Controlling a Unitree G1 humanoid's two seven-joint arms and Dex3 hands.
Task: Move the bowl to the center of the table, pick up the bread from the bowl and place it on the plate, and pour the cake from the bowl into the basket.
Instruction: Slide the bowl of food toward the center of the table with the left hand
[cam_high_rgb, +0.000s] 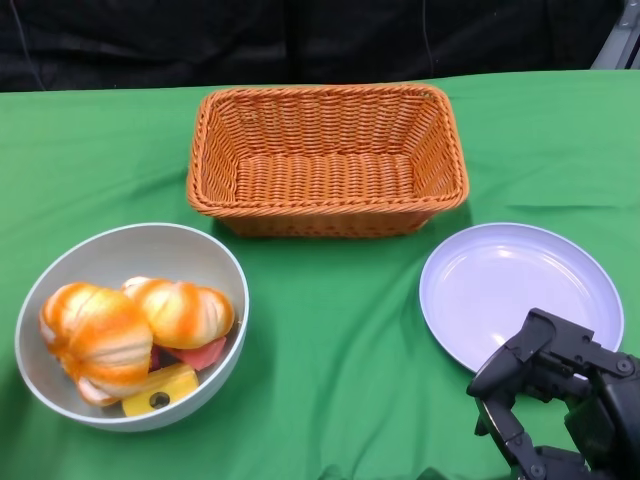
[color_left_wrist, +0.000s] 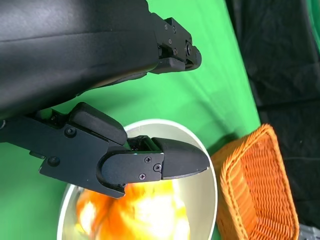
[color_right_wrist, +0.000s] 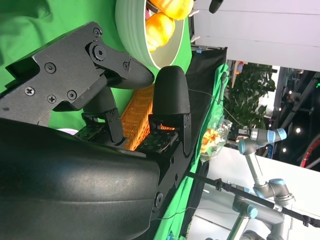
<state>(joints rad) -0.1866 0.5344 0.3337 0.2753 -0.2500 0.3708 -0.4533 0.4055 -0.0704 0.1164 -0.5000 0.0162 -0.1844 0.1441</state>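
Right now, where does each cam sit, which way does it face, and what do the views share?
Head view: up on the robot, looking down at the table; bowl, basket, plate, right hand.
Right wrist view: behind the right hand, facing across the cloth to the bowl and basket.
Left wrist view: behind the left hand, left of the bowl, basket beside it.
Shared by all: bowl and basket.

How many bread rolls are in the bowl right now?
2: one orange-and-white striped bread roll at the grey round bowl's left side, another beside it toward the centre; more may be hidden beneath.
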